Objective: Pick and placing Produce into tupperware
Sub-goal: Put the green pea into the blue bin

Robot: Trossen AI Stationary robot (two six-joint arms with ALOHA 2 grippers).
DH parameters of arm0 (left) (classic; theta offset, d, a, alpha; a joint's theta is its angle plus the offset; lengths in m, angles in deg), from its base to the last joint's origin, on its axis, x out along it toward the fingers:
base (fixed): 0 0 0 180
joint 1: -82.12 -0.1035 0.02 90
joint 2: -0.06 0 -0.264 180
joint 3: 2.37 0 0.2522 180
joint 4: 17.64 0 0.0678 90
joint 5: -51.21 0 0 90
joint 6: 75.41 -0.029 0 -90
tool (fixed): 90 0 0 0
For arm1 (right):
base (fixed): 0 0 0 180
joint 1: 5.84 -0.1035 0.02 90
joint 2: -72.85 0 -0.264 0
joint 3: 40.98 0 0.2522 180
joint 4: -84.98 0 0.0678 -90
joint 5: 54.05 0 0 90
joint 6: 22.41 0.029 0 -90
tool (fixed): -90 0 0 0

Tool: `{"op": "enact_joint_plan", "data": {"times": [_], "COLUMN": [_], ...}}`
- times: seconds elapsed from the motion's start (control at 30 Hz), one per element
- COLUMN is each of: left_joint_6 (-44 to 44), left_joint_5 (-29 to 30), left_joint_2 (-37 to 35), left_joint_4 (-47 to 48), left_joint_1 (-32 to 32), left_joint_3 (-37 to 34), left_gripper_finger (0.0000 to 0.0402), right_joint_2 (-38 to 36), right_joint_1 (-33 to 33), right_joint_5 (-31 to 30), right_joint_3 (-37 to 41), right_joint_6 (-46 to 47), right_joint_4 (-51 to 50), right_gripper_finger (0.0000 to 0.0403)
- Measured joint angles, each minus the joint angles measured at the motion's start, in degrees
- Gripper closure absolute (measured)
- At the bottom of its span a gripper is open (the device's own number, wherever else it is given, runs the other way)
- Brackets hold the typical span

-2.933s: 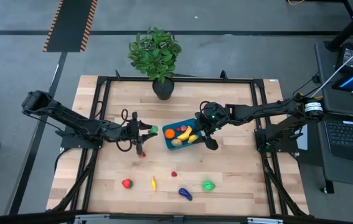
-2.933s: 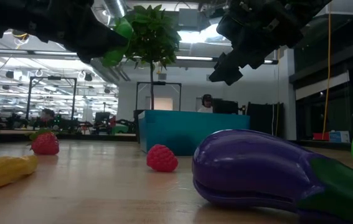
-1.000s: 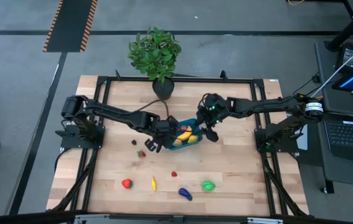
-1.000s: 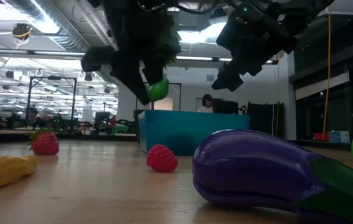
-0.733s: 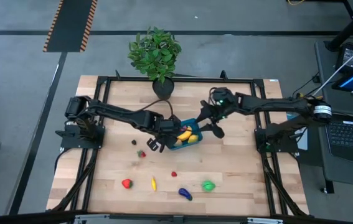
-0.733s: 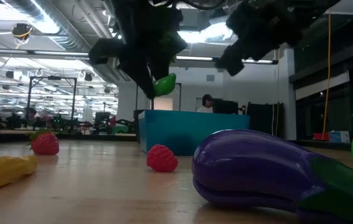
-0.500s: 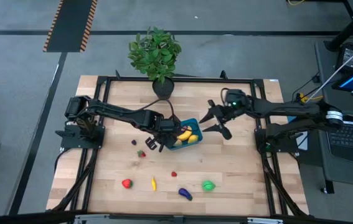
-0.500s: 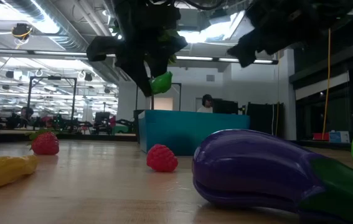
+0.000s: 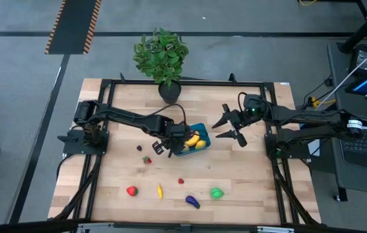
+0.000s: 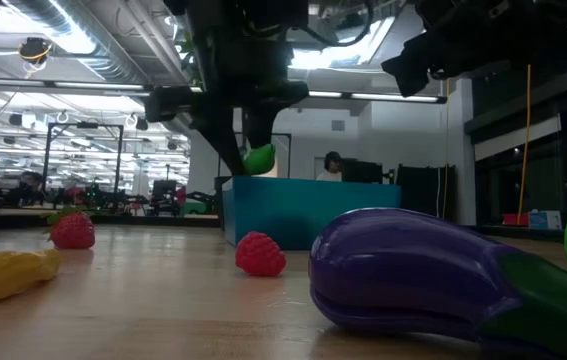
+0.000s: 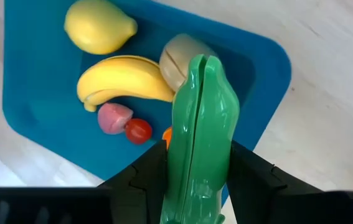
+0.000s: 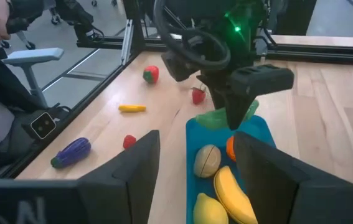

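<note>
The teal tupperware (image 9: pixel 199 147) lies at the table's middle, with a banana (image 11: pixel 123 81), a lemon (image 11: pixel 99 25) and several smaller pieces of produce in it. My left gripper (image 9: pixel 172 144) hangs over the tupperware's left end, shut on a long green toy vegetable (image 11: pixel 201 124). In the low view the green piece (image 10: pixel 258 157) hangs just above the tupperware's rim (image 10: pixel 303 183). My right gripper (image 9: pixel 226 127) stands open in the air to the right of the tupperware, with nothing between its fingers (image 12: pixel 132 174). My left gripper pinches the green toy vegetable by its two long sides (image 11: pixel 182 177) between the two fingers (image 11: pixel 148 180). The fingers point steeply down and lie across the piece, which sticks out to both sides of them. It hangs clear above the tupperware's inside.
Loose produce lies toward the near edge: a strawberry (image 9: pixel 131 191), a yellow piece (image 9: pixel 159 191), a small red berry (image 9: pixel 181 181), a purple eggplant (image 9: pixel 192 202) and a green piece (image 9: pixel 217 193). Another red piece (image 9: pixel 147 159) lies left of the tupperware. A potted plant (image 9: pixel 164 58) stands at the far edge.
My right gripper has drawn back from the tupperware toward the table's right edge and risen, staying open. My left gripper has stayed over the tupperware's left end with the green piece, turning by about a quarter turn.
</note>
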Motion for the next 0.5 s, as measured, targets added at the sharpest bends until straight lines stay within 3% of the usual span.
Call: {"op": "enact_joint_plan", "data": {"times": [0.5], "left_joint_6": [-1.55], "left_joint_5": [-4.91], "left_joint_2": [0.3], "left_joint_4": [-0.16], "left_joint_1": [-0.53], "left_joint_3": [0.02], "left_gripper_finger": [0.0269], "right_joint_2": [0.0], "right_joint_1": [0.0], "right_joint_5": [-0.02], "right_joint_3": [0.0], "right_joint_6": [-0.15], "right_joint_4": [-0.05], "right_gripper_finger": [0.0196]}}
